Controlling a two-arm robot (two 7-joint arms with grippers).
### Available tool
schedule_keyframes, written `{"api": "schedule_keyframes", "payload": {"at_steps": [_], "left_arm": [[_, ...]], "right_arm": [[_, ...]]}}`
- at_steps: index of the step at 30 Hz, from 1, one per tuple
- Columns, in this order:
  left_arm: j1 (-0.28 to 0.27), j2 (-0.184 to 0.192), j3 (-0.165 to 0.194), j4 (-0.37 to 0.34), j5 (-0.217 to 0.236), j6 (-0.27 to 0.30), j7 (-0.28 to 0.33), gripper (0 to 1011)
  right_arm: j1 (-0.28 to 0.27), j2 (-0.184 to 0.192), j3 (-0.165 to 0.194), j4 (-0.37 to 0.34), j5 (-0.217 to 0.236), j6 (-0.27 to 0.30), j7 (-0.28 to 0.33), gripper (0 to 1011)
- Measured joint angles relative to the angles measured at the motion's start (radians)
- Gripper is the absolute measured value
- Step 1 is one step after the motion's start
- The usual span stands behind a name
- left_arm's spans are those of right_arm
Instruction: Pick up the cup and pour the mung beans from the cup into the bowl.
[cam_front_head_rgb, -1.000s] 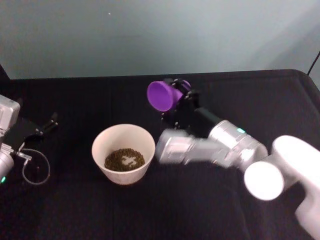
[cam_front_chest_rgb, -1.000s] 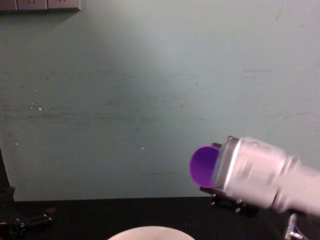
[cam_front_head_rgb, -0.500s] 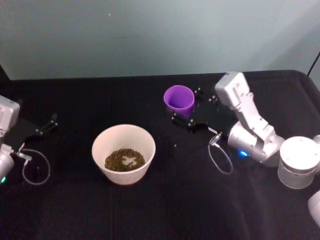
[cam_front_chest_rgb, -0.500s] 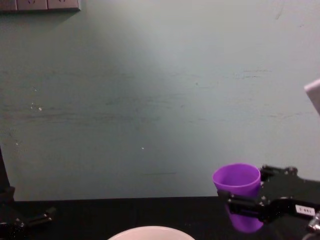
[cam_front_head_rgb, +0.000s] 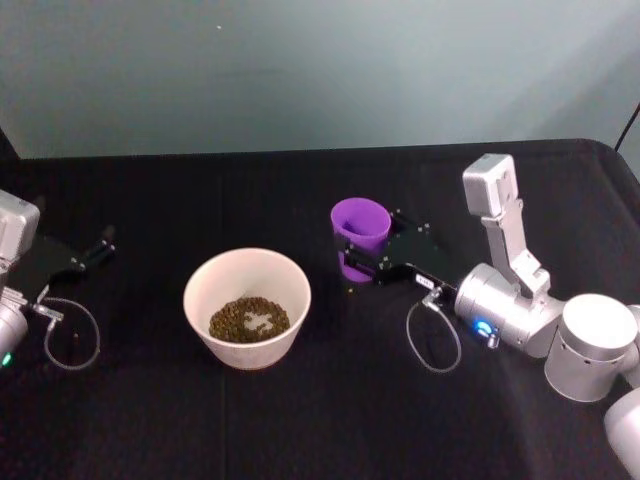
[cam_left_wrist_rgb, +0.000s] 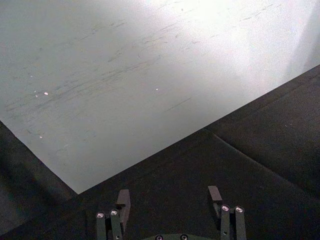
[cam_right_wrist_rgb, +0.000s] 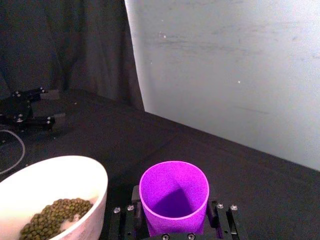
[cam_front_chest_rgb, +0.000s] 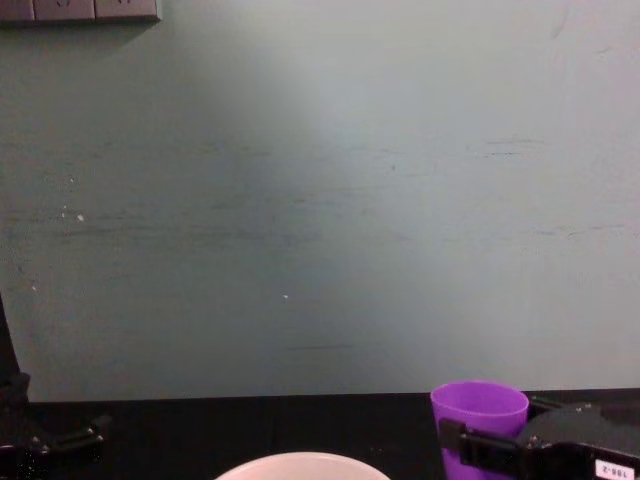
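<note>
my left gripper (cam_front_head_rgb: 103, 243) is sitting parked at the far left edge of the black cloth-covered table (cam_front_head_rgb: 300, 420), fingers spread apart with nothing between them; my left wrist view shows both fingertips (cam_left_wrist_rgb: 123, 198) hanging over bare cloth near the pale wall (cam_left_wrist_rgb: 125, 65).

right of it, the round white bowl (cam_front_head_rgb: 247, 307) is standing upright on the cloth, well apart from that gripper. the tiny olive-green mung beans (cam_front_head_rgb: 249, 320) are lying in a shallow heap at its bottom.

right of the bowl and slightly farther back, the small smooth purple plastic cup (cam_front_head_rgb: 360, 236) is standing upright, mouth up, near the bowl but not touching it. my right wrist view is looking straight into it: inside is bare purple, no beans visible. one stray bean (cam_front_head_rgb: 350, 291) is lying on the cloth just in front of the cup.

my right gripper (cam_front_head_rgb: 368, 262) is reaching in from the right with its black fingers (cam_front_chest_rgb: 478, 450) pinching the cup on both sides, about mid-height. can't tell whether the cup's base is touching the cloth.
</note>
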Motion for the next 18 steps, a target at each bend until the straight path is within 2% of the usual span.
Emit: {"api": "schedule_keyframes", "payload": {"at_steps": [13, 18], "left_arm": [[0.000, 0.000, 0.000, 0.000, 0.000, 0.000, 0.000, 1011], [0.000, 0.000, 0.000, 0.000, 0.000, 0.000, 0.000, 1011]], "right_arm": [[0.005, 0.016, -0.037, 0.028, 0.034, -0.019, 0.014, 735], [0.010, 0.019, -0.043, 0.035, 0.069, 0.009, 0.023, 735]]}}
